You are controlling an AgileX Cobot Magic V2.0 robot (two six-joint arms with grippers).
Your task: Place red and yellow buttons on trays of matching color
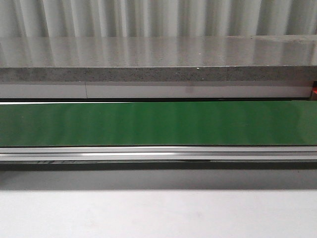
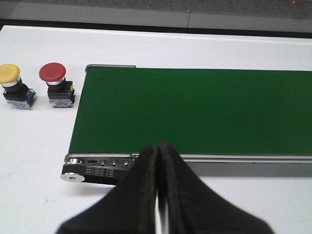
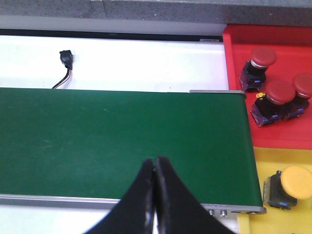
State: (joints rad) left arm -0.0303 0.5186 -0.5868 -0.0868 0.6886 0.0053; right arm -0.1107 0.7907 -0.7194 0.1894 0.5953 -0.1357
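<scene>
Both grippers, left (image 2: 159, 161) and right (image 3: 155, 171), jaws together, empty, above green conveyor belt (image 1: 158, 123); yellow button (image 2: 14, 86) and red button (image 2: 56, 90) beside its end.

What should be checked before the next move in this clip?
1. Red button waiting left of belt, upright: ok.
2. Yellow button beside it, apart: ok.
3. Belt bare: ok.
4. Left pincer shut, empty; must open to grasp: not ok.
5. Right pincer shut, empty: ok.
6. Red tray holds three red buttons, yellow tray one yellow; remaining room: cannot tell.
</scene>
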